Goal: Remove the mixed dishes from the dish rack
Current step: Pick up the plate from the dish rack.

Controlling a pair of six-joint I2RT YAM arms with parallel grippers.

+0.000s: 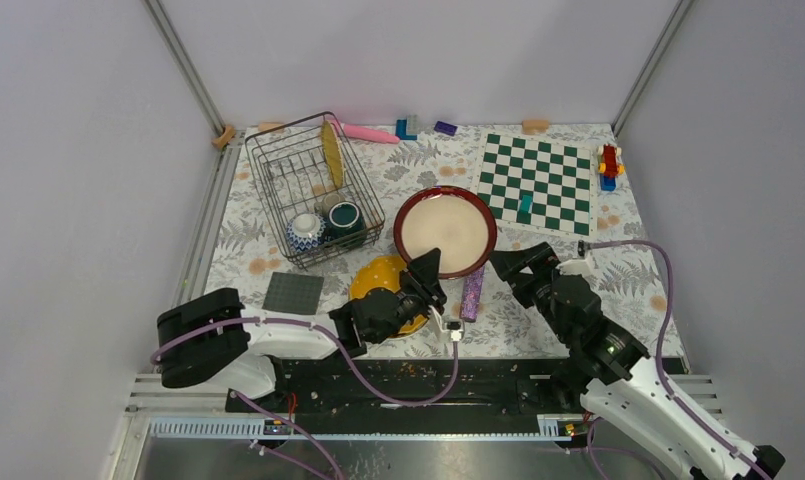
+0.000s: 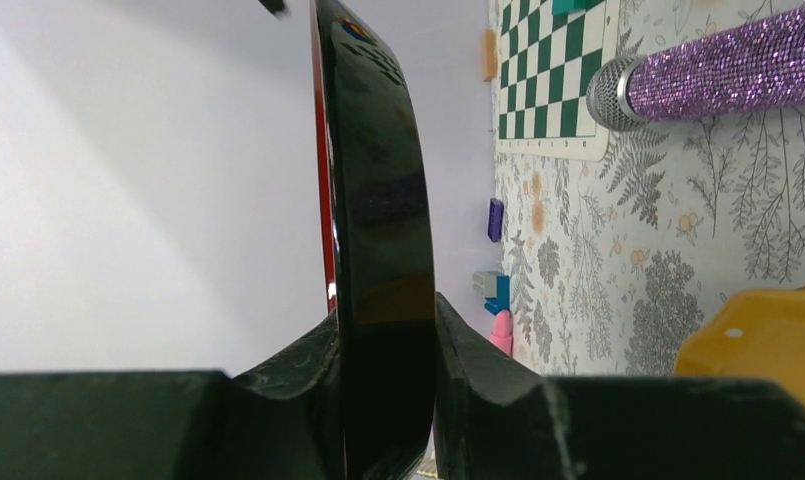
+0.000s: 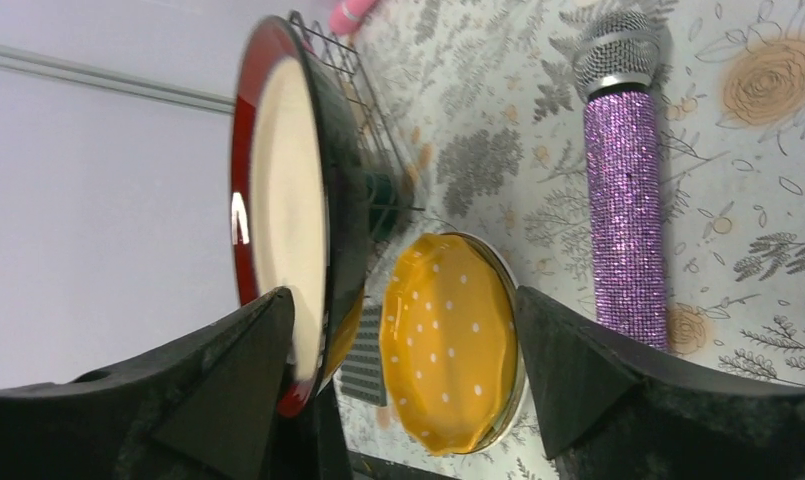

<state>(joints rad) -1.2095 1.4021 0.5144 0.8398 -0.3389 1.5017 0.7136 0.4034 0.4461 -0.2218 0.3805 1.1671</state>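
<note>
From above, the left pincer (image 1: 430, 272) clamps the near rim of the dark red-rimmed cream plate (image 1: 445, 230) at the desk's middle. The right pincer (image 1: 508, 264) is just beside it. The dish rack (image 1: 263, 165) stands by the far left corner. Left wrist: both fingers (image 2: 298, 380) pinch the rim. Right wrist: jaws spread wide, one beside the plate's edge.

Tabletop (image 1: 428, 165) covered by a pale cloth printed with grey ferns and small orange blooms. Plain lilac-grey walls close it in on three sides: back wall (image 1: 408, 50) across the top of the frame, left wall (image 1: 68, 180), right wall (image 1: 743, 150). Slim aluminium posts slant up from the far corners: left post (image 1: 186, 62), right post (image 1: 656, 62). A ribbed metal rail (image 1: 203, 220) runs down the tabletop's left edge. Light even and diffuse; shadows soft.
</note>
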